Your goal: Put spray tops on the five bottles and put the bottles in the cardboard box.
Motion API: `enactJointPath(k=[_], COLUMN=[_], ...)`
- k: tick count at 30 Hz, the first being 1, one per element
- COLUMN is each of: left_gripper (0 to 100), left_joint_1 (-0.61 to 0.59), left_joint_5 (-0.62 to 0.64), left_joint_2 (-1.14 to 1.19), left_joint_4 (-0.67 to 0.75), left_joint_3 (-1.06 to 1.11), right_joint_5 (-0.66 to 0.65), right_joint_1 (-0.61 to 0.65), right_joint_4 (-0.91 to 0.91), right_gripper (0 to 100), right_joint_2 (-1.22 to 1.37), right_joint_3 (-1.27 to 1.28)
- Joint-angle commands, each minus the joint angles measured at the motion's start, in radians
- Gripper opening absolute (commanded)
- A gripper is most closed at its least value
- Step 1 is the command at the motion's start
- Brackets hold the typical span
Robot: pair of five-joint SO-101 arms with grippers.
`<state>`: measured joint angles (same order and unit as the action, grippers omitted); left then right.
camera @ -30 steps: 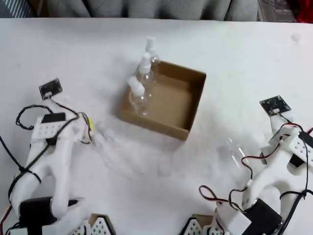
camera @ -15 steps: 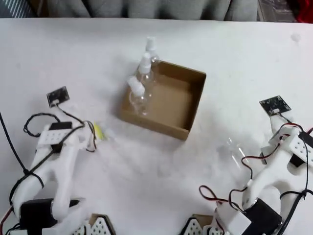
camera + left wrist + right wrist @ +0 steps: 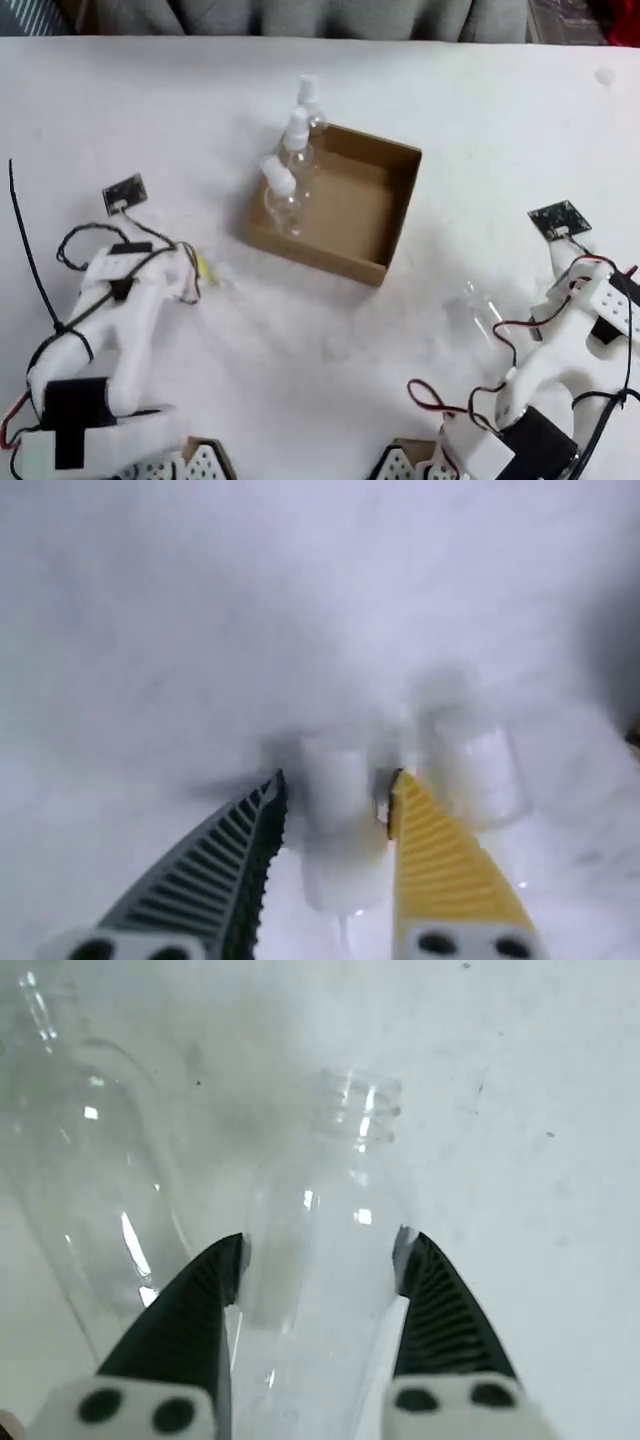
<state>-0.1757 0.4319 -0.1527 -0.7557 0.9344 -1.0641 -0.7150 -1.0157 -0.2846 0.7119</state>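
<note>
Clear bottle point(image 3: 352, 1135) between right tool point(image 3: 320, 1246)

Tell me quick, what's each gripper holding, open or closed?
Left gripper: around a white spray top; grip cannot be told.
Right gripper: closed on an uncapped clear bottle.

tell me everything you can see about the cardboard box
The cardboard box is brown, roughly square, low-walled and open-topped. It sits flat on the white table, near the middle, turned at an angle. Three clear bottles with white spray tops stand in a row along one wall; whether the farthest is inside, I cannot tell. The rest of its floor is bare.
</note>
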Motion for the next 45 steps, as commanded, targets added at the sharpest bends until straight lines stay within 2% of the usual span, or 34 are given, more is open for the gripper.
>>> enactJointPath(k=[1, 3, 6, 11, 19, 22, 26, 31, 35, 39, 42, 45], left_gripper=[2, 6, 2, 2, 2, 2, 2, 2, 2, 2, 2, 2], left_joint_1=[0.008, 0.008, 0.008, 0.008, 0.004, 0.004, 0.007, 0.008, 0.008, 0.008, 0.008, 0.008], left_joint_5=[-0.002, -0.020, -0.028, -0.028, -0.029, -0.029, -0.031, -0.075, -0.078, -0.078, -0.078, -0.078], left_joint_2=[0.021, 0.021, 0.019, 0.019, 0.019, 0.019, 0.019, 0.018, 0.018, 0.018, 0.018, 0.018], left_joint_4=[-0.002, -0.002, -0.002, -0.003, -0.009, -0.008, -0.005, -0.005, -0.003, -0.003, -0.003, -0.003], left_joint_3=[-0.044, -0.044, -0.044, -0.043, -0.041, -0.031, -0.028, -0.028, -0.028, -0.029, -0.029, -0.029], right_joint_5=[-0.008, -0.005, -0.003, 0.002, 0.222, 0.341, 0.594, 0.819, 0.896, 0.833, 0.812, 0.944], right_joint_1=[-0.022, -0.024, -0.025, -0.012, 0.113, 0.245, 0.460, 0.773, 1.029, 1.227, 1.308, 1.326], right_joint_4=[-0.005, -0.010, -0.087, -0.268, -0.421, -0.464, -0.464, -0.433, -0.367, -0.288, -0.213, -0.087], right_gripper=[1.6, 1.6, 1.6, 1.6, 1.6, 1.6, 1.6, 1.6, 2.2, 1.9, 1.7, 1.6], right_joint_2=[-0.053, -0.058, -0.096, -0.245, -0.602, -0.679, -0.711, -0.708, -0.707, -0.707, -0.713, -0.713], right_joint_3=[-0.017, -0.040, -0.081, -0.112, -0.104, -0.104, -0.104, -0.094, -0.052, 0.058, 0.123, 0.180])
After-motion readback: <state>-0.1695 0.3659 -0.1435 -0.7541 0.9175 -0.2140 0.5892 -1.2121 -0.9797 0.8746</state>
